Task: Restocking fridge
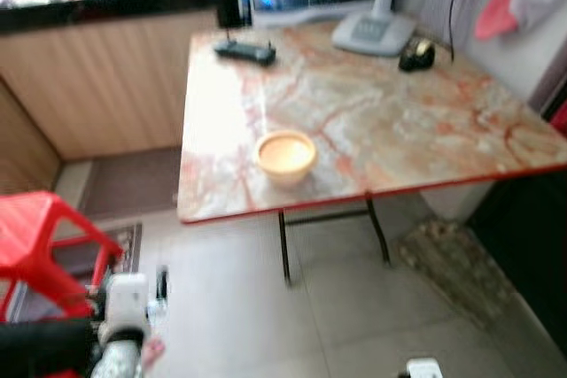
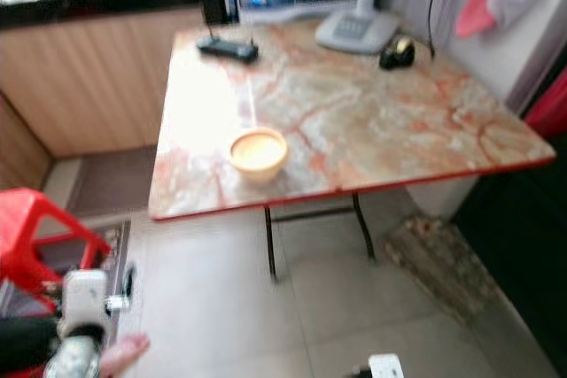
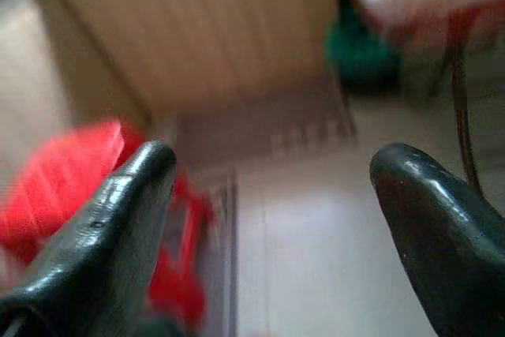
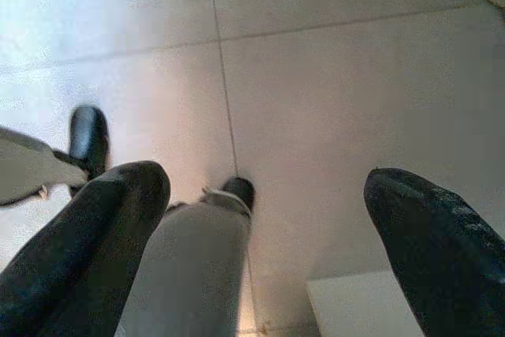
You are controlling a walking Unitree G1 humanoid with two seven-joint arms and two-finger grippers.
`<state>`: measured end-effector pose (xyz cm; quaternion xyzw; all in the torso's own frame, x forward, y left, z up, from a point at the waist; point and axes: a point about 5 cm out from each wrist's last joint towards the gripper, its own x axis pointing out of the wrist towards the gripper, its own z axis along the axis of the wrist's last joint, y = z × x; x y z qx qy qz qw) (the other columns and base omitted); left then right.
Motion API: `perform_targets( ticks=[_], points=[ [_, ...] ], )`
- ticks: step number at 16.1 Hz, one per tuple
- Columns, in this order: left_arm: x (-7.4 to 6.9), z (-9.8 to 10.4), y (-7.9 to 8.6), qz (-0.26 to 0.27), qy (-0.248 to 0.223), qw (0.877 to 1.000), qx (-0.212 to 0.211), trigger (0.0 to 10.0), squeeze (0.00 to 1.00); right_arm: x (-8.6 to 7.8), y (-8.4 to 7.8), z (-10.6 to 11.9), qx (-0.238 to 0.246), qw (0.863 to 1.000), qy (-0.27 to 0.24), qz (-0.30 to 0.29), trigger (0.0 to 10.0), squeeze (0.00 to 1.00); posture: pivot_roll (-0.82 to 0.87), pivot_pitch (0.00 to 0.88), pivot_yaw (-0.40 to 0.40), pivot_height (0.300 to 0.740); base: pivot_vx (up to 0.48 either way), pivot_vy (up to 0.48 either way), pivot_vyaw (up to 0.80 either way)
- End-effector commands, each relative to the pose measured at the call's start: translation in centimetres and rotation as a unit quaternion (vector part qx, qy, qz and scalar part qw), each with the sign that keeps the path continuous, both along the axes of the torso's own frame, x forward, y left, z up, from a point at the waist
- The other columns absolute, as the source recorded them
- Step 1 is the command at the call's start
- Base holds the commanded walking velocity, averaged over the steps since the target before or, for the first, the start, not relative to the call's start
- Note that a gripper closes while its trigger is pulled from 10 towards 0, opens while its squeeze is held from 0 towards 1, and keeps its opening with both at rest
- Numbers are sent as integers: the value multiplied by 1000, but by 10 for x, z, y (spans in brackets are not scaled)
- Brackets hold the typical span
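1. Your marble-patterned table (image 1: 399, 130) stands on grey floor tiles (image 1: 354, 307), carrying a yellow bowl (image 1: 285, 155) near its front edge.
2. A red stool (image 1: 44, 236) sits at your left.
3. Your left gripper (image 3: 272, 219) and right gripper (image 4: 264, 230) hang with fingers spread, empty.

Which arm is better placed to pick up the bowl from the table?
Left, tentatively. The left arm is low beside the red stool but angled forward, fingers apart; the right gripper points down at the floor.

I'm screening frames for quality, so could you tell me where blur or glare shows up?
Both eye views are softly blurred, with glare washing out the table left of the bowl; the left wrist view is badly smeared behind its fingers; the right wrist view is sharpest, floor tiles crisp.
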<state>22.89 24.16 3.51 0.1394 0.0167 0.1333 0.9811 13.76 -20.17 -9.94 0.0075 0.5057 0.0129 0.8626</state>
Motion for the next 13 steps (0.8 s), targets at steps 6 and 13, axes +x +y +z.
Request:
perform_targets(
  ticks=[6, 13],
  points=[
    [20, 77, -18, -60, -142, 988, 13, 10000, 0, -4, 0, -1, 0, 1000, 3, -2, 10000, 0, 46, 54, 48, 740, 0, 0, 0],
    [49, 107, -64, -150, -123, 975, -110, 10000, 0, -2, -2, 0, 0, 1000, -8, -17, 10000, 0, 16, 82, 49, 740, 48, 0, 0]
  ],
)
